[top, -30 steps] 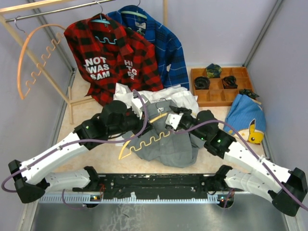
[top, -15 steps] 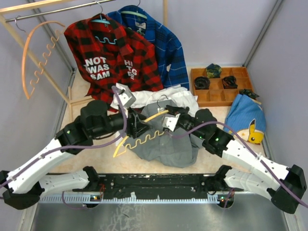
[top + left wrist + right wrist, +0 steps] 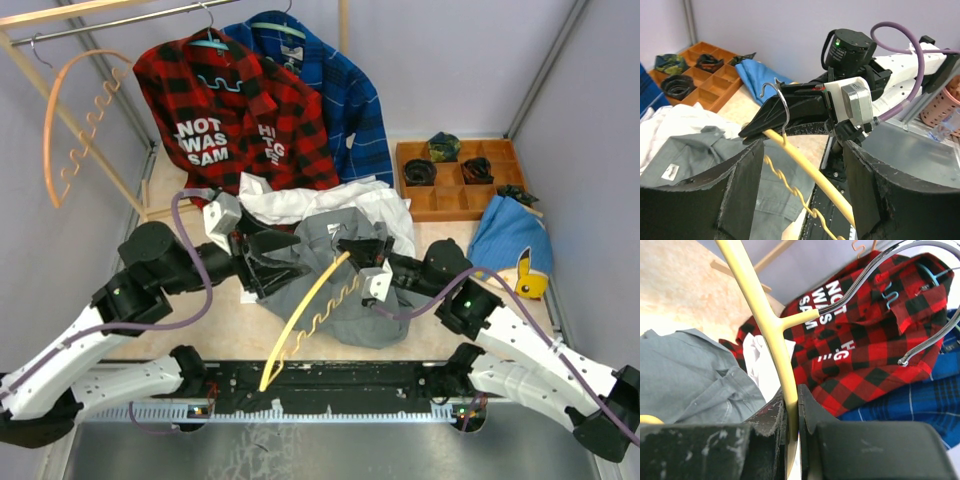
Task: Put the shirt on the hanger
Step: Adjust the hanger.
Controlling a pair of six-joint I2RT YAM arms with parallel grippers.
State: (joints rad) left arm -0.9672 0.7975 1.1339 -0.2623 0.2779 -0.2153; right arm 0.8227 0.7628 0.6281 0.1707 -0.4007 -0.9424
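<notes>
- The right gripper [image 3: 791, 407] is shut tight on the yellow hanger [image 3: 765, 320], close to its top.
- The left gripper [image 3: 802, 150] has its fingers wide apart and holds nothing.
- It sits at the left side of the grey shirt [image 3: 350, 325]; it is not clear if it touches the cloth.
- The shirt lies in a crumpled heap on the table [image 3: 200, 320] between the two arms.
- The hanger slants over the shirt toward the near edge.

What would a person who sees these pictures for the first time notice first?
Probably the pale yellow curved hanger with a wavy lower bar, which slants across the middle of the top view and is clamped near its hook by the right gripper. Beneath it lies the crumpled grey button-up shirt. Behind, towards the left, hangs a red-and-black plaid shirt with white lettering.
</notes>
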